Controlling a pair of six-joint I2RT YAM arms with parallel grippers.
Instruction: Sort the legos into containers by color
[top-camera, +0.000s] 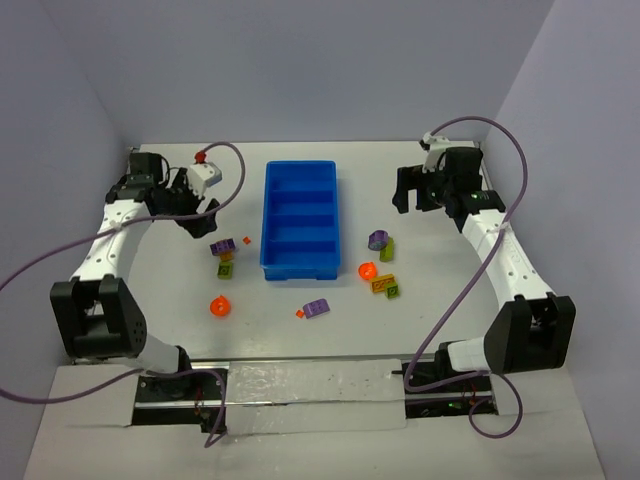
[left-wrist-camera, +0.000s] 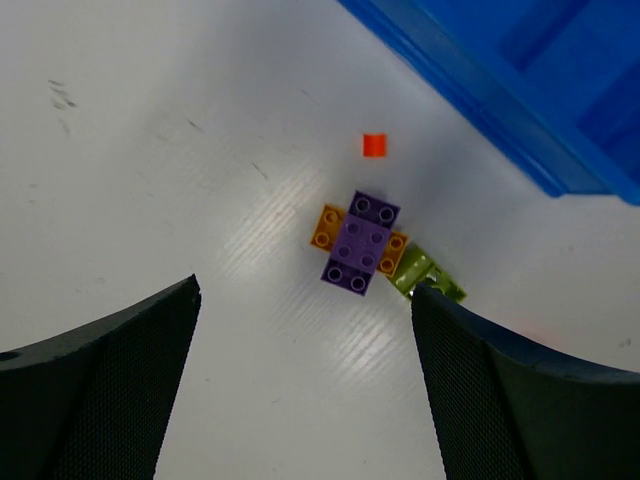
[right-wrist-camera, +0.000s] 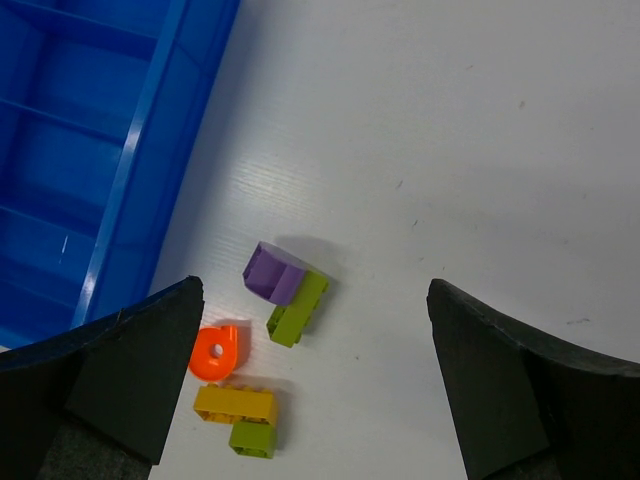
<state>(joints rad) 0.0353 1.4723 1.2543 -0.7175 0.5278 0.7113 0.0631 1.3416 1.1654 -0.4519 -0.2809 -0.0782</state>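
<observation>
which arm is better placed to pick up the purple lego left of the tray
Left. The open left gripper hangs close to the purple lego, framed between its fingers in the wrist view; the right gripper is beyond the tray.

A white table (top-camera: 350, 340) is enclosed on three sides by plain, pale lavender-grey walls. A back wall (top-camera: 320, 70) is set along the far edge, with a left wall (top-camera: 50, 150) and a right wall (top-camera: 590, 150) at the sides. The scene is lit evenly, and only soft, short shadows are cast. In the wrist views a fine ribbed grain is seen on the table top, with a mild sheen across it. A few small dark scuff marks (left-wrist-camera: 60, 95) are seen in the left wrist view, and faint specks (right-wrist-camera: 520, 103) in the right wrist view. Along the near edge a glossy strip (top-camera: 310, 380) is laid, with a pale grey panel (top-camera: 300, 440) nearer still.
</observation>
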